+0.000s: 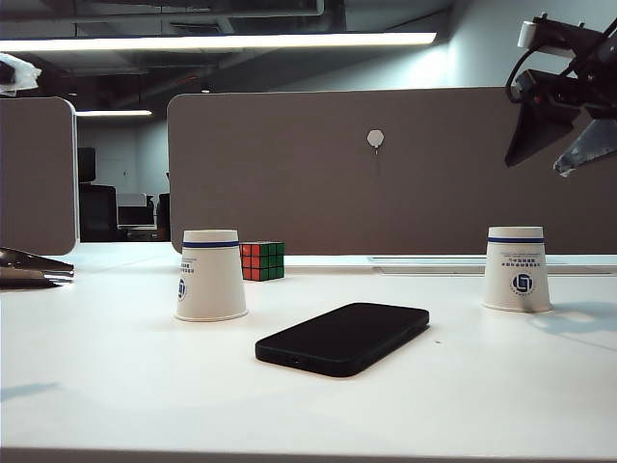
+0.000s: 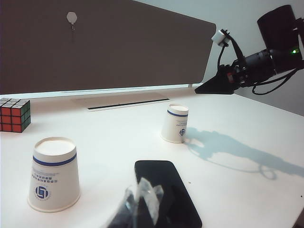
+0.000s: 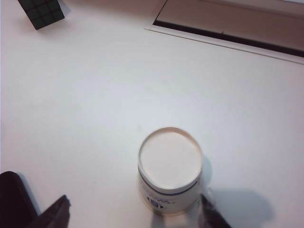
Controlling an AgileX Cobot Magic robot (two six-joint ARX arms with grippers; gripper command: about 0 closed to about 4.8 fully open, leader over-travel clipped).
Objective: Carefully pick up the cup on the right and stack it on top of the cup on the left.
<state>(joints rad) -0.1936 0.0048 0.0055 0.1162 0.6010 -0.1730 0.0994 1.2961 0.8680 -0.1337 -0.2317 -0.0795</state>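
Two white paper cups with a blue band stand upside down on the white table. The left cup (image 1: 210, 275) (image 2: 53, 173) is near the cube. The right cup (image 1: 518, 269) (image 2: 175, 123) (image 3: 169, 168) stands alone. High above it my right gripper (image 1: 535, 166) (image 3: 135, 211) hangs open, pointing down. In the right wrist view the cup shows between the two fingertips, closer to one of them and touching neither. My left gripper (image 1: 34, 268) (image 2: 140, 204) is raised at the far left, its taped fingers together with nothing between them.
A black phone (image 1: 342, 338) (image 2: 166, 192) lies flat between the cups, toward the front. A Rubik's cube (image 1: 262, 260) (image 2: 14, 115) (image 3: 42, 12) sits behind the left cup. A grey partition (image 1: 386, 183) closes off the table's far side.
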